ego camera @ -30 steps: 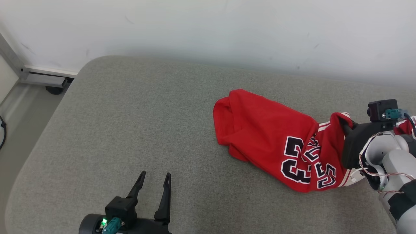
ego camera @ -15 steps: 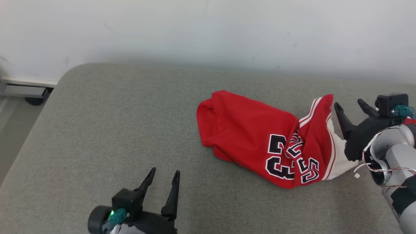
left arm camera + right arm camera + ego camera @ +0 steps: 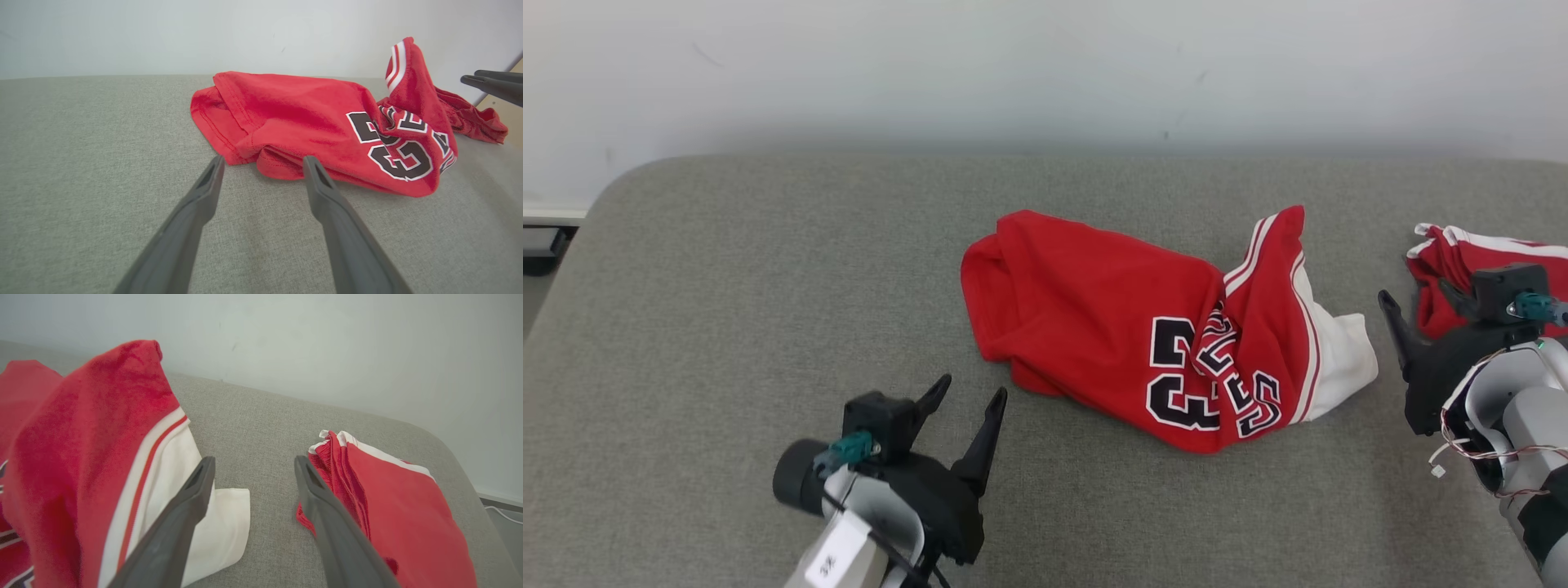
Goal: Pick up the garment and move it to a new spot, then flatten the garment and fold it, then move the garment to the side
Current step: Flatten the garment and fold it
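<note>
Spot red garment [image 3: 1094,318], number 23 on it, crumpled near the middle of grey padded surface [image 3: 727,286], white-striped edge standing up at its right end. Find left gripper [image 3: 972,386] just short of the garment's near-left hem, fingers spread wide, gripping nothing. Find right gripper [image 3: 1411,288] beside the white end, likewise spread and empty, between garment and a second red cloth [image 3: 1462,257].

second garment [image 3: 1441,260]: partly covered by right tool [image 3: 1414,292], cut off at picture's edge | jersey [image 3: 1086,310] lettering [image 3: 1217,384]: partly buried in folds | forearm label [image 3: 827,565]: too small to be read
</note>
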Available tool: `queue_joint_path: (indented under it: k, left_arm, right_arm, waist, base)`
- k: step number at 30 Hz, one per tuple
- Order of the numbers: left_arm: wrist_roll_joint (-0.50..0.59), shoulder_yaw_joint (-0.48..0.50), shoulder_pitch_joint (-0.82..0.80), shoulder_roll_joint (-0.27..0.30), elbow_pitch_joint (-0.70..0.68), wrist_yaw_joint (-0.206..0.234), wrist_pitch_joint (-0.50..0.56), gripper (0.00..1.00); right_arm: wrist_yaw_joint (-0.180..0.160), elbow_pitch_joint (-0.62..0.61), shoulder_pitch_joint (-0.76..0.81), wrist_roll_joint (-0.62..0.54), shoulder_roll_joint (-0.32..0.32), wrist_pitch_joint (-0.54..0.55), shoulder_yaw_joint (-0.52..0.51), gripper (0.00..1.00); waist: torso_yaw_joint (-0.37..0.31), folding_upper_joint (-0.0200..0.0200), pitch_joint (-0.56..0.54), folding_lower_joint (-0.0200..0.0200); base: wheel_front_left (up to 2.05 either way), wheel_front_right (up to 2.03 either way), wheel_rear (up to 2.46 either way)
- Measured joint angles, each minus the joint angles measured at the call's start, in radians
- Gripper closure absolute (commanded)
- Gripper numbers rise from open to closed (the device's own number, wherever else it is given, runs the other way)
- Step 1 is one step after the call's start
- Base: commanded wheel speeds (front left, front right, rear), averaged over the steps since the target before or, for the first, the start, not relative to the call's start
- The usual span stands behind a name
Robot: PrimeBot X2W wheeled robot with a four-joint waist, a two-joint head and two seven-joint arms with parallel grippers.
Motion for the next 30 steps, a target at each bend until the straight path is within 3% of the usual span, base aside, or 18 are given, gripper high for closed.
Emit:
queue_joint_path:
  k: [14,30]
  left_arm:
    - [-0.018,-0.029,-0.262,-0.008,0.245,-0.043,0.077,0.00]
    - [-0.127,-0.149,-0.356,-0.009,0.334,-0.052,0.054,0.00]
  right_arm:
    - [0.014,0.085,-0.130,-0.053,0.043,0.092,0.078,0.00]
    - [0.016,0.210,-0.196,-0.059,0.095,0.176,0.104,0.00]
  waist:
    - [-0.027,0.0000,0.115,0.0000]
    - [-0.016,-0.0001,0.176,0.0000]
  base:
    - [0.00,0.00,0.00]
    - [0.00,0.00,0.00]
